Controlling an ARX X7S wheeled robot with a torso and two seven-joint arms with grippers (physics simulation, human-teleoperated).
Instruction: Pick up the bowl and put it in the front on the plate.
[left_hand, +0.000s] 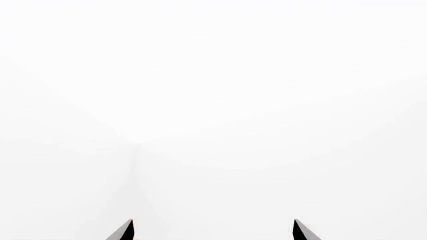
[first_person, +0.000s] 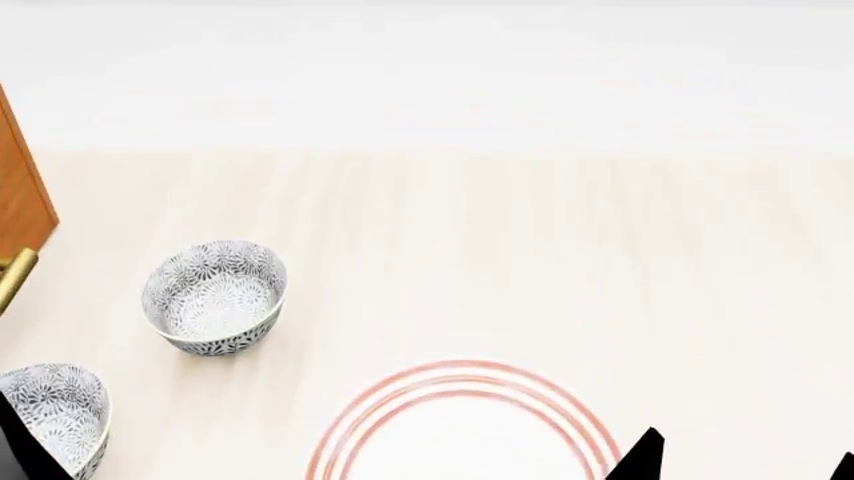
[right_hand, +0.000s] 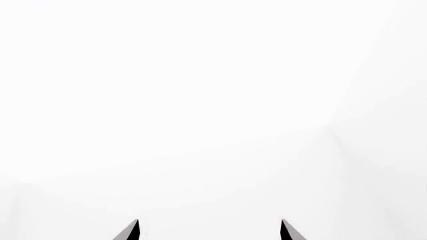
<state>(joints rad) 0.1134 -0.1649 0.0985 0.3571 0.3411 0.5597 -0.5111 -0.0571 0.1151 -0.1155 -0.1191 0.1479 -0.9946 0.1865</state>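
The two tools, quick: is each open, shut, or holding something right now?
Left tool: open, holding nothing; only a blank white background shows between its tips.
Right tool: open, holding nothing, its tips likewise wide apart.

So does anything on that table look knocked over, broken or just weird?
Nothing stands out. Two patterned bowls sit upright on the wooden table: one further back, one at the left edge, partly cut off. The red-ringed plate lies flat and looks bare, though its near part is out of view. No spills or cracks show.
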